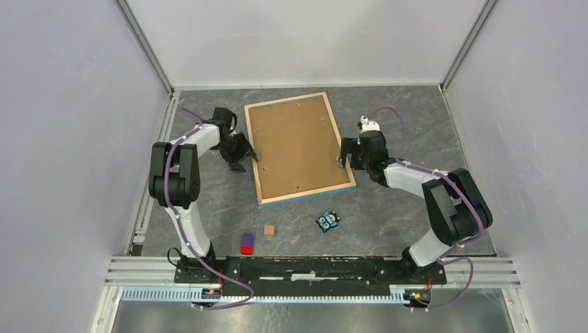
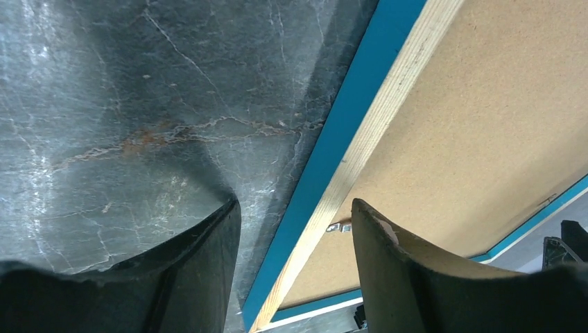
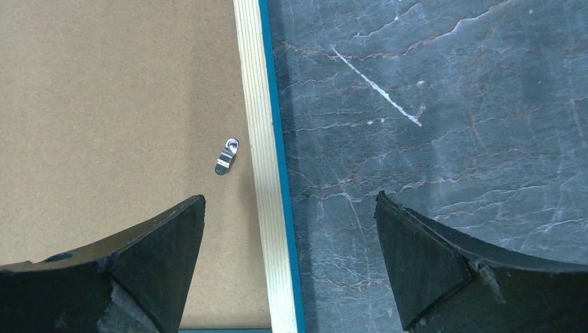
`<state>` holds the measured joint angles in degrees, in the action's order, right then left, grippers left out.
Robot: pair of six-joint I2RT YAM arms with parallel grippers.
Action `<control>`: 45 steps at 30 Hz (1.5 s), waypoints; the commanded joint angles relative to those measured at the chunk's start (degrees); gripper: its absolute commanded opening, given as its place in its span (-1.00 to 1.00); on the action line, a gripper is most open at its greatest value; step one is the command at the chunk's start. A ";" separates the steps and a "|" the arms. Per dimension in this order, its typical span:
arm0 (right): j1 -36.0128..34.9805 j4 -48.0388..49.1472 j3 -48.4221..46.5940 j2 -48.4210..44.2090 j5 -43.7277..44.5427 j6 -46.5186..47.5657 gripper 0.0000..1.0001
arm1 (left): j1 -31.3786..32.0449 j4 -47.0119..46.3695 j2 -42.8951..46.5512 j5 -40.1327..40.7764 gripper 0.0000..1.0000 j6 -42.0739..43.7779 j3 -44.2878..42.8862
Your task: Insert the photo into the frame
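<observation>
The frame (image 1: 262, 154) lies face down on the table, its light wood back rim up and blue edge showing, with the brown backing board (image 1: 297, 144) set in it. The photo is hidden. My left gripper (image 1: 244, 157) is open, its jaws astride the frame's left rim (image 2: 360, 152). My right gripper (image 1: 344, 157) is open, its jaws astride the frame's right rim (image 3: 260, 139). A small metal clip (image 3: 227, 157) sits on the board next to that rim. Another clip (image 2: 338, 227) shows by the left rim.
Near the front of the table lie a blue owl-like toy (image 1: 328, 220), a small brown block (image 1: 269, 229) and a red and purple block (image 1: 246, 243). White walls enclose the table on three sides.
</observation>
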<state>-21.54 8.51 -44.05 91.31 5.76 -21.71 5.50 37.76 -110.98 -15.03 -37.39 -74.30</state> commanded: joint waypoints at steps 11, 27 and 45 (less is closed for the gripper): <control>-4.35 -4.62 -11.64 9.85 10.10 -2.29 0.78 | 1.10 -1.38 -0.61 1.87 0.28 0.80 0.39; -5.51 -8.23 -13.02 11.53 8.08 2.48 0.30 | 1.14 -2.62 -1.25 -1.22 0.31 -0.78 1.71; -5.56 -8.40 -14.61 13.08 5.72 6.71 -0.11 | 1.11 -3.23 -1.59 -3.08 0.30 -1.43 2.23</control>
<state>-26.96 0.95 -56.58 103.15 12.19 -17.54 6.24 35.40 -111.04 -18.52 -37.56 -73.19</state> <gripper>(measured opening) 0.462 0.651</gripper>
